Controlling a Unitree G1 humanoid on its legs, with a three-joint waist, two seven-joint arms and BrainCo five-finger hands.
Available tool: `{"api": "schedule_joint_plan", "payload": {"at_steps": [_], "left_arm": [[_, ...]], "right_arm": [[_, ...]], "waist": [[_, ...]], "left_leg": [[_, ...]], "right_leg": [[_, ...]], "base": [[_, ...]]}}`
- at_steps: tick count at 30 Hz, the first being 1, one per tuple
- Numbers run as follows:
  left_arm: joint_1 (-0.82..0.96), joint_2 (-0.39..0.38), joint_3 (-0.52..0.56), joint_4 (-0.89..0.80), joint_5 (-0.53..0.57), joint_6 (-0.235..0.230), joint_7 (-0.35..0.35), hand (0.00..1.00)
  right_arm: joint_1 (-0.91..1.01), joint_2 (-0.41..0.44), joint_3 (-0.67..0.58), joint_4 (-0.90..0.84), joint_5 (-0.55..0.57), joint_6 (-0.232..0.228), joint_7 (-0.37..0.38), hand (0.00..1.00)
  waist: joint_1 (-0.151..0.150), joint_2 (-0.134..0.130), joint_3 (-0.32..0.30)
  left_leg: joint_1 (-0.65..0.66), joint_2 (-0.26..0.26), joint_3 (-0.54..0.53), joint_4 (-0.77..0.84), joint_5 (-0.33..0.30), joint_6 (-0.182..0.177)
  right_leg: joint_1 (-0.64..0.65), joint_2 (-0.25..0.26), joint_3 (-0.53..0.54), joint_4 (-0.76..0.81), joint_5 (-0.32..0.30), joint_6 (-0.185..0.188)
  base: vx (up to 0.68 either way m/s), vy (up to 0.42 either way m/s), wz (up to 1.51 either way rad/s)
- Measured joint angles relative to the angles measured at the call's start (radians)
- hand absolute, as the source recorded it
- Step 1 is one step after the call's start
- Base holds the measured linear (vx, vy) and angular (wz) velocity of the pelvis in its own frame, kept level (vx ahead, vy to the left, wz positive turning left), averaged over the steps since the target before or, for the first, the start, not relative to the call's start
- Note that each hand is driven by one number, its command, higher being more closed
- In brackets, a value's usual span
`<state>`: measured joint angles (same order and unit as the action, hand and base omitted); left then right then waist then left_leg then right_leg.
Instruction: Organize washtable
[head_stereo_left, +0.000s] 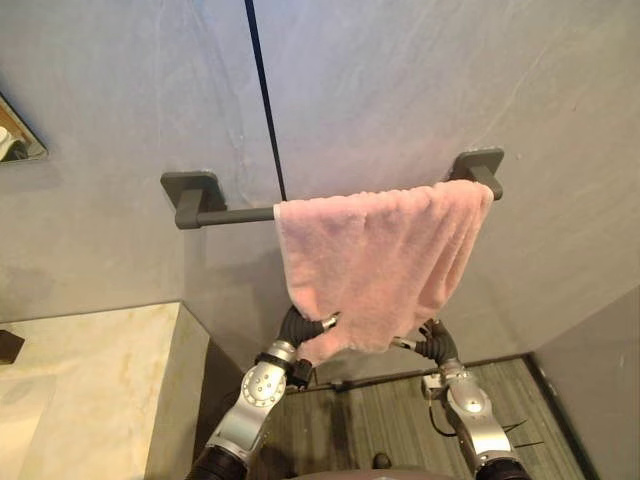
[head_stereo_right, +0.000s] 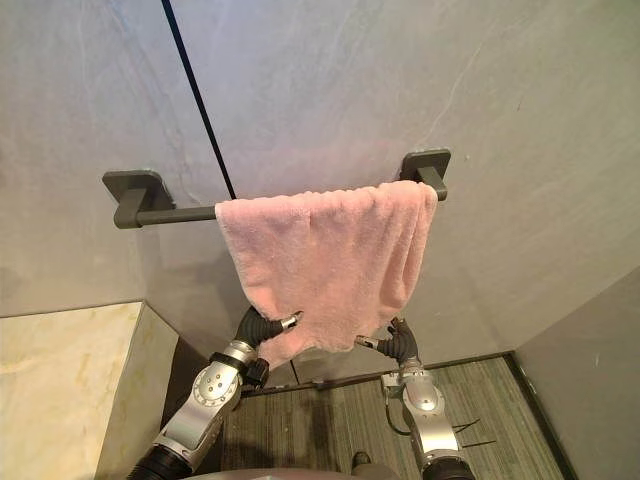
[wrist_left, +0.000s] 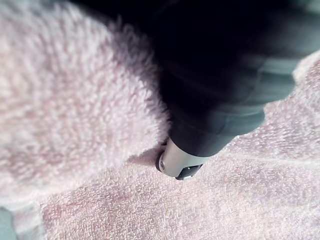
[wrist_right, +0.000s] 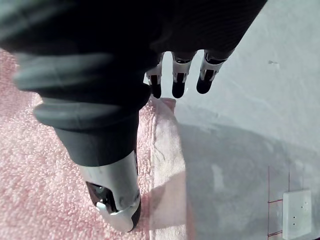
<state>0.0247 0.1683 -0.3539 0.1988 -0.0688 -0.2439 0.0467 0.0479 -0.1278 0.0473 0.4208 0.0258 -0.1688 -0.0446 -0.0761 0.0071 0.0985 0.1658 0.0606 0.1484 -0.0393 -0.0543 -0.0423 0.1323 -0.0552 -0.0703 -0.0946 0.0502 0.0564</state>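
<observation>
A pink towel (head_stereo_left: 380, 260) hangs folded over a dark grey towel bar (head_stereo_left: 235, 214) on the grey wall, bunched toward the bar's right end. My left hand (head_stereo_left: 300, 330) is at the towel's lower left corner. Its thumb (wrist_left: 177, 162) presses on the front of the cloth and its fingers are hidden behind it, so the corner is pinched. My right hand (head_stereo_left: 437, 348) is at the lower right edge. Its fingers (wrist_right: 177, 87) reach out straight past the hem, and its thumb (wrist_right: 115, 195) lies against the towel (wrist_right: 30, 165).
A pale marble counter (head_stereo_left: 90, 380) stands at the lower left, with a small dark object (head_stereo_left: 8, 345) at its far edge. A mirror corner (head_stereo_left: 15, 135) shows at the upper left. Striped floor (head_stereo_left: 400, 420) lies below the towel. A wall socket (wrist_right: 295, 212) sits low.
</observation>
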Motion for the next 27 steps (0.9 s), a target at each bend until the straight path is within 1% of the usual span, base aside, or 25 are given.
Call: {"api": "schedule_joint_plan", "payload": {"at_steps": [4, 6, 8, 12, 16, 17, 21, 25, 27], "left_arm": [[0.022, -0.007, 0.068, 0.0, -0.002, -0.001, 0.012, 1.0], [0.044, -0.011, 0.122, 0.0, -0.003, -0.002, 0.023, 1.0], [0.046, -0.011, 0.142, -0.001, -0.005, -0.003, 0.025, 1.0], [0.046, -0.014, 0.213, -0.002, -0.013, -0.006, 0.045, 1.0], [0.053, -0.021, 0.255, -0.006, -0.039, -0.009, 0.049, 1.0], [0.057, -0.023, 0.261, -0.008, -0.04, -0.01, 0.049, 0.0], [0.084, -0.037, 0.292, -0.035, -0.047, -0.016, 0.048, 0.0], [0.087, -0.043, 0.297, -0.034, -0.048, -0.016, 0.042, 0.0], [0.086, -0.043, 0.294, -0.031, -0.047, -0.015, 0.038, 0.0]], "right_arm": [[0.005, 0.001, -0.013, 0.0, -0.003, 0.0, -0.001, 0.0], [0.012, 0.001, -0.044, 0.0, -0.01, 0.0, -0.005, 0.0], [0.012, 0.001, -0.056, 0.0, -0.013, 0.0, -0.01, 0.0], [0.012, 0.001, -0.09, 0.0, -0.028, 0.0, -0.018, 0.0], [0.013, 0.002, -0.102, -0.001, -0.028, 0.0, -0.019, 0.0], [0.014, 0.002, -0.109, -0.001, -0.028, 0.0, -0.019, 0.0], [0.027, 0.001, -0.13, -0.002, -0.028, 0.0, -0.019, 0.0], [0.027, 0.002, -0.128, -0.004, -0.032, 0.0, -0.019, 0.0], [0.027, 0.002, -0.128, -0.004, -0.034, 0.0, -0.019, 0.0]], "waist": [[0.001, 0.0, 0.0], [0.002, 0.0, 0.001], [0.004, 0.0, 0.001], [0.005, -0.005, 0.004], [0.006, -0.009, 0.006], [0.006, -0.01, 0.006], [0.007, -0.011, 0.007], [0.01, -0.011, 0.007], [0.005, -0.011, 0.008]], "left_leg": [[0.002, 0.0, -0.003, 0.001, 0.0, 0.0], [0.001, 0.0, -0.009, 0.0, 0.0, -0.001], [0.001, 0.001, -0.01, 0.0, 0.001, -0.001], [0.0, 0.0, -0.013, -0.001, 0.001, -0.001], [-0.002, -0.001, -0.019, -0.001, 0.001, 0.0], [-0.003, -0.002, -0.022, -0.001, 0.001, 0.0], [-0.001, -0.004, -0.038, 0.0, 0.001, 0.0], [-0.003, -0.005, -0.041, 0.002, 0.002, 0.0], [-0.009, -0.008, -0.049, 0.001, 0.005, 0.002]], "right_leg": [[0.002, 0.0, -0.003, -0.004, 0.003, 0.0], [0.001, 0.0, -0.008, -0.004, 0.003, 0.0], [0.002, 0.0, -0.01, -0.004, 0.003, 0.0], [0.004, -0.001, -0.014, -0.004, 0.002, 0.001], [0.008, -0.002, -0.02, -0.004, 0.0, 0.003], [0.009, -0.002, -0.024, -0.004, 0.0, 0.004], [0.019, -0.004, -0.041, -0.004, -0.005, 0.005], [0.019, -0.006, -0.043, -0.004, -0.005, 0.005], [0.018, -0.01, -0.051, -0.004, -0.005, 0.006]], "base": [[0.0, 0.0, 0.01], [0.0, 0.0, 0.06], [0.0, 0.0, 0.02], [0.0, 0.0, 0.0], [-0.01, -0.005, 0.03], [-0.02, -0.018, 0.12], [-0.02, -0.016, 0.13], [-0.04, -0.015, 0.03], [-0.04, -0.013, 0.09]]}}
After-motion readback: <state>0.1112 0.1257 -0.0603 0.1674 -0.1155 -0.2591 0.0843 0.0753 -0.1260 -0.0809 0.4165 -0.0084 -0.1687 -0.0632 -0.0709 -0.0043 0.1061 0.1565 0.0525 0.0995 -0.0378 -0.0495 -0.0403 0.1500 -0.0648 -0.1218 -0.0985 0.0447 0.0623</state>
